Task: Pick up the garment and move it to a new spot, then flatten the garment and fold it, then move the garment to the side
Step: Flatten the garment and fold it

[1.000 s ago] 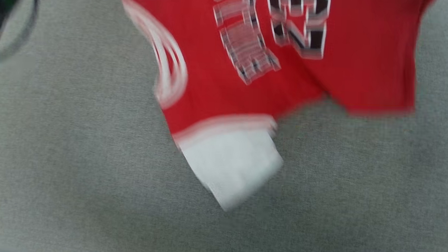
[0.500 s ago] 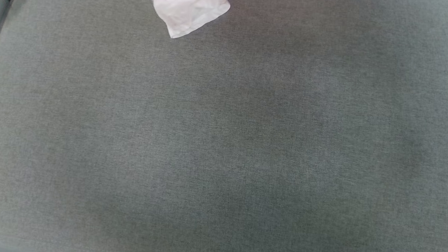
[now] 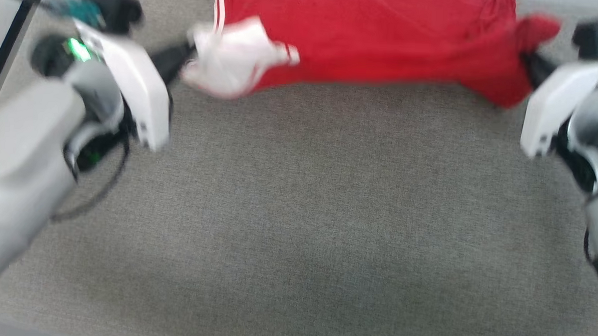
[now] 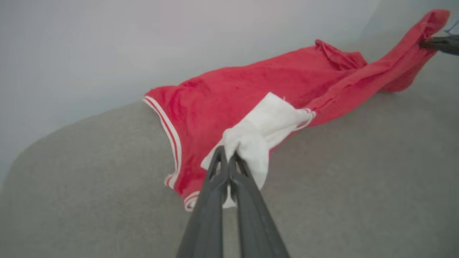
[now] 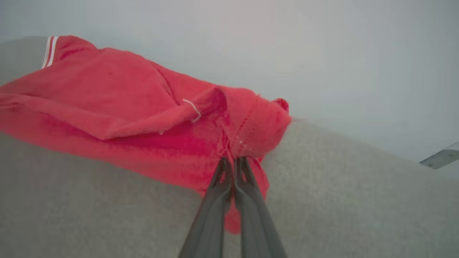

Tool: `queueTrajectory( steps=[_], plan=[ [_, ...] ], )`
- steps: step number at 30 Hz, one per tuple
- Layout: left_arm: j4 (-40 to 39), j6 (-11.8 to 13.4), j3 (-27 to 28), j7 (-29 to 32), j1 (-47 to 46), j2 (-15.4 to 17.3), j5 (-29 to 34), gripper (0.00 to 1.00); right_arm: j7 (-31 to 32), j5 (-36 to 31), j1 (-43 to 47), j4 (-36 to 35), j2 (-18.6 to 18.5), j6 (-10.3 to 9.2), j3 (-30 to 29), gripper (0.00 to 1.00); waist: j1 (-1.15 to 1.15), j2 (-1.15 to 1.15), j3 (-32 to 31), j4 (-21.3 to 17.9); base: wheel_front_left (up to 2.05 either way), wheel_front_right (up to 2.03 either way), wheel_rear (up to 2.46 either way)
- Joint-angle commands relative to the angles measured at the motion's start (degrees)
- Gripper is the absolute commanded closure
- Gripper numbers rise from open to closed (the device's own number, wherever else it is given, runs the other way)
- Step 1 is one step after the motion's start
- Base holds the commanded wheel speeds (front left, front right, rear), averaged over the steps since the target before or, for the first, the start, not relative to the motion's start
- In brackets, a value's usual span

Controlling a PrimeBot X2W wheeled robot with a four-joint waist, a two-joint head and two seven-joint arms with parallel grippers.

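- Loosely stretched from end to end, the garment (image 3: 383,36) lies at the far side of the grey woven surface (image 3: 297,212)
- Left gripper (image 4: 228,154) clamps the white sleeve (image 4: 265,118); right gripper (image 5: 232,160) pinches a stitched red hem corner (image 5: 251,143)
- Soft, light and floppy, the fleecy knit looks sure to sag; edges and corners seem surest holds

No lettering or numbers can be read on the garment (image 3: 383,36).
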Motion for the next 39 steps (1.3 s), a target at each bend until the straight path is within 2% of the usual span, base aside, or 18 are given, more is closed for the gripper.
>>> queueTrajectory(
  steps=[1,7,13,22,27,31,39],
  plan=[
    [-2.1,0.0,-0.9,1.3,2.1,1.1,-1.4,1.00,1.8,0.9,2.8,-2.1,-0.3,-0.02,-0.6,1.00,0.00,0.00,-0.1,0.0,0.00,0.00,0.00],
    [-9.0,1.0,-2.6,4.7,9.3,4.9,-6.3,1.00,9.1,3.6,14.0,-12.8,-1.2,-0.02,-2.6,1.00,0.00,0.00,-0.5,0.3,0.00,0.00,0.00],
    [-17.6,5.2,-5.0,8.7,16.1,9.2,-8.8,1.00,16.9,6.3,24.3,-22.7,-2.1,-0.02,-2.3,1.00,0.00,0.00,-1.1,0.5,0.00,0.00,0.00],
    [-30.3,13.1,-7.0,13.6,24.1,15.5,-11.2,1.00,28.3,12.5,37.1,-34.9,-7.2,-0.02,-0.9,1.00,0.00,0.00,-2.2,0.8,0.00,0.00,0.00],
    [-35.1,15.7,-7.7,15.4,27.7,18.3,-11.8,1.00,34.4,16.0,43.4,-40.7,-8.6,-0.02,-1.5,1.00,0.00,0.00,-2.6,0.5,0.00,0.00,0.00],
    [-37.7,16.5,-8.0,17.2,29.4,20.2,-11.8,1.00,37.5,18.0,47.3,-44.3,-8.9,-0.02,-2.3,1.00,0.00,0.00,-2.8,0.3,0.00,0.00,0.00],
    [-40.1,17.1,-6.1,15.9,27.6,23.6,-10.6,1.00,36.2,17.6,49.4,-47.6,-7.9,-0.02,-5.5,1.00,0.00,0.00,-2.5,-0.4,0.00,0.00,0.00]
  ],
)
